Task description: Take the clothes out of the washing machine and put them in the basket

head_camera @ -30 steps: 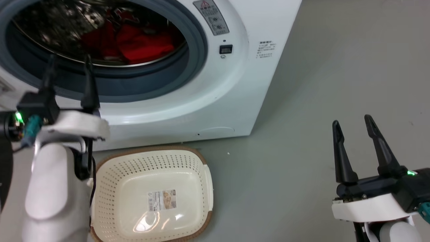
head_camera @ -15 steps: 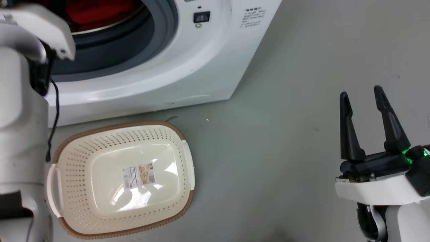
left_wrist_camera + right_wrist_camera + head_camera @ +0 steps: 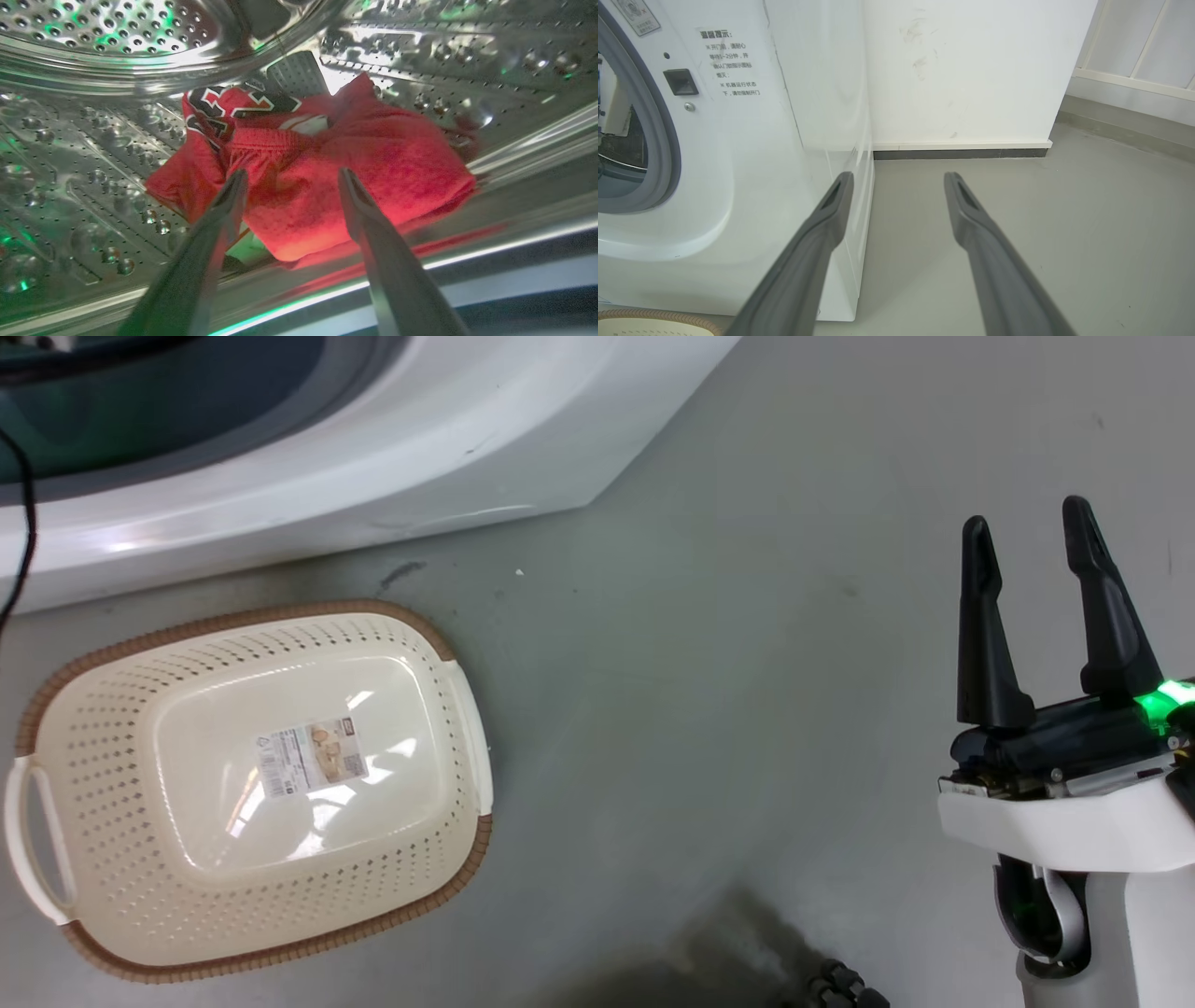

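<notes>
In the left wrist view the red clothes (image 3: 327, 177) lie bunched on the floor of the perforated steel drum (image 3: 93, 140), a jersey with black-and-white lettering (image 3: 224, 109) at the back. My left gripper (image 3: 292, 175) is inside the drum, open, its fingertips just over the front of the pile with nothing held. The white washing machine (image 3: 373, 457) fills the top left of the head view. Below it the cream basket (image 3: 121, 728) stands on the floor, holding no clothes. My right gripper (image 3: 1025, 523) hangs open over the floor at the right.
Grey floor (image 3: 700, 709) spreads between the basket and my right arm. In the right wrist view the machine's right side (image 3: 822, 116) meets a white wall (image 3: 971, 70) with a dark skirting strip (image 3: 962, 153). Something dark (image 3: 836, 985) shows at the head view's bottom edge.
The head camera has tilted down, so the machine's opening and my left arm have mostly slid out of the view at the top left. My right gripper stays open.
</notes>
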Controlling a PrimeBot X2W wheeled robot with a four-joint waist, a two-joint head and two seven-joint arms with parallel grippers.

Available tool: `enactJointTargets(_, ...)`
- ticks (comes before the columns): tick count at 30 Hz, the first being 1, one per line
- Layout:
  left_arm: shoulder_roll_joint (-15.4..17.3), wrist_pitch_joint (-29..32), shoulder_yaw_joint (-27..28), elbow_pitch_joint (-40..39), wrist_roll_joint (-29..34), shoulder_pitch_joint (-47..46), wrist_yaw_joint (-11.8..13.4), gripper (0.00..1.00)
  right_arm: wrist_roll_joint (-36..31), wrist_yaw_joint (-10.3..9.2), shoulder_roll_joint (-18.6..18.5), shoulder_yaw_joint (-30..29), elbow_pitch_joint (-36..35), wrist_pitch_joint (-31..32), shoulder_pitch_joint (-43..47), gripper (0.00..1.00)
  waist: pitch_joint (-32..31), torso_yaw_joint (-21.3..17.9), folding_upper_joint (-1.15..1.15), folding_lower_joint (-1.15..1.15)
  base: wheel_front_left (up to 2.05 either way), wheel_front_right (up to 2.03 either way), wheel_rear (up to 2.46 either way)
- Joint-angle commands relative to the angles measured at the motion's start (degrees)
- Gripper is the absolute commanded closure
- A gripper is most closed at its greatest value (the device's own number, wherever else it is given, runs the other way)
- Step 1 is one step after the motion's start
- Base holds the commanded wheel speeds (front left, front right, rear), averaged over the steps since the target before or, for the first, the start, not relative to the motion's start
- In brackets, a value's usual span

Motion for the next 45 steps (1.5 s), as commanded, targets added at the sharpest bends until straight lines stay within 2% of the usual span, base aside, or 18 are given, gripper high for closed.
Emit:
enactJointTargets(1,0.53,1.17,-1.12,0.19,-0.64,-1.28,-0.02,0.00,0.54,-0.04,-0.01,0.23,-0.44,-0.12,-1.10,0.00,1.82,-1.15,0.00,-0.01,0.00,0.00,0.00)
enactJointTargets(9,3.77,14.67,-7.72,1.82,-8.06,-9.88,-0.03,0.00,1.93,-0.04,-0.01,0.87,-1.55,-0.12,-3.07,0.00,6.26,-3.19,0.00,-0.01,0.00,0.00,0.00)
enactJointTargets(15,6.07,22.20,-10.47,3.53,-10.35,-15.30,-0.03,0.00,3.63,-0.04,0.00,1.18,-2.26,-0.12,-3.96,0.00,9.56,-5.12,0.00,-0.01,0.00,0.00,0.00)
enactJointTargets(24,5.87,25.73,-12.05,8.05,-10.51,-18.81,-0.06,0.00,4.84,-0.04,0.00,1.32,-2.71,-0.12,-4.51,0.00,12.85,-6.39,0.00,-0.01,0.00,0.00,0.00)
enactJointTargets(30,5.31,24.84,-13.44,9.52,-10.76,-19.65,-0.08,0.00,5.13,-0.04,0.00,1.40,-2.82,-0.12,-5.00,0.00,13.72,-6.57,0.00,-0.01,0.00,0.00,0.00)
enactJointTargets(32,5.37,24.40,-14.16,9.81,-11.05,-19.58,-0.08,1.00,5.17,-0.04,-0.01,1.36,-2.68,-0.12,-4.98,0.00,13.71,-6.58,0.00,-0.01,0.00,0.00,0.00)
enactJointTargets(38,6.05,19.64,-15.63,9.78,-11.85,-19.66,-0.08,1.00,4.35,-0.04,-0.01,1.61,-2.46,-0.12,-4.86,0.00,12.27,-5.94,0.00,-0.01,0.00,0.00,0.00)
enactJointTargets(45,5.84,9.78,-17.32,10.23,-13.99,-16.97,-0.03,1.00,3.04,-0.04,-0.02,1.50,-2.22,-0.12,-4.43,0.00,8.32,-4.70,0.00,-0.01,0.00,0.00,0.00)
